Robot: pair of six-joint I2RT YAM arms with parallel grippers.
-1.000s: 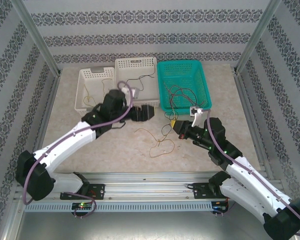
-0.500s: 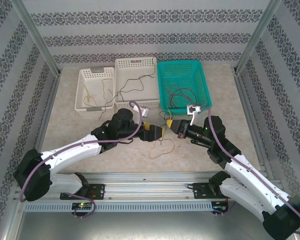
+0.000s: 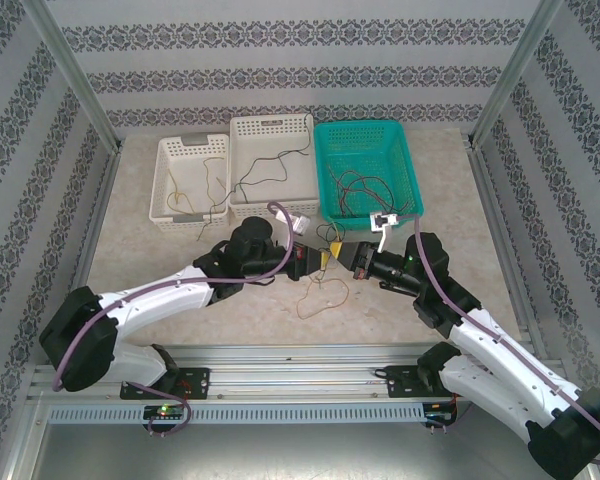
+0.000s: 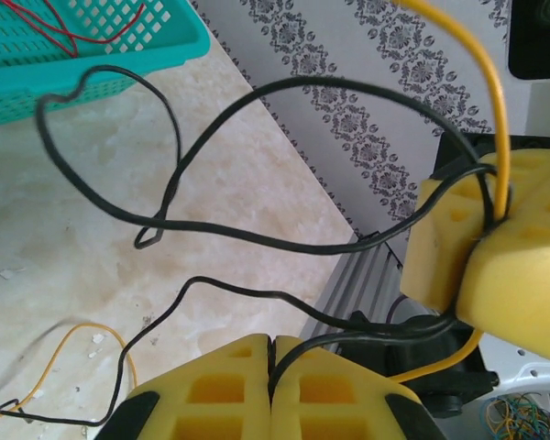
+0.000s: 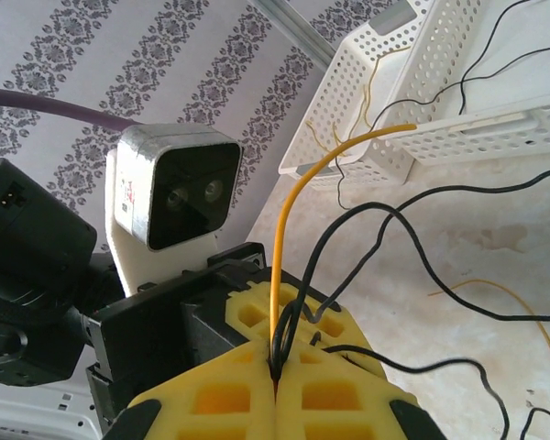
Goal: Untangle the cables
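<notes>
My two grippers meet tip to tip in front of the teal basket (image 3: 365, 124). The left gripper (image 3: 321, 258) (image 4: 273, 353) is shut on a thin black cable (image 4: 165, 147), which loops over the table and runs into the right gripper's yellow pads (image 4: 477, 247). The right gripper (image 3: 344, 256) (image 5: 275, 367) is shut on a yellow cable (image 5: 298, 192) and black cable strands (image 5: 412, 238) together. The left gripper's pads (image 5: 293, 316) sit right behind that pinch. A thin orange-yellow cable (image 3: 322, 295) lies looped on the table below both grippers.
Two white baskets (image 3: 190, 141) (image 3: 270, 120) at the back left hold a few separate cables. The teal basket holds a tangle of red and dark cables (image 3: 365, 190). The metal rail (image 3: 300, 355) runs along the near edge.
The left arm swung from beside the white baskets over to the right gripper. Its jaws went from open to shut on the black cable. The right arm stayed nearly still.
</notes>
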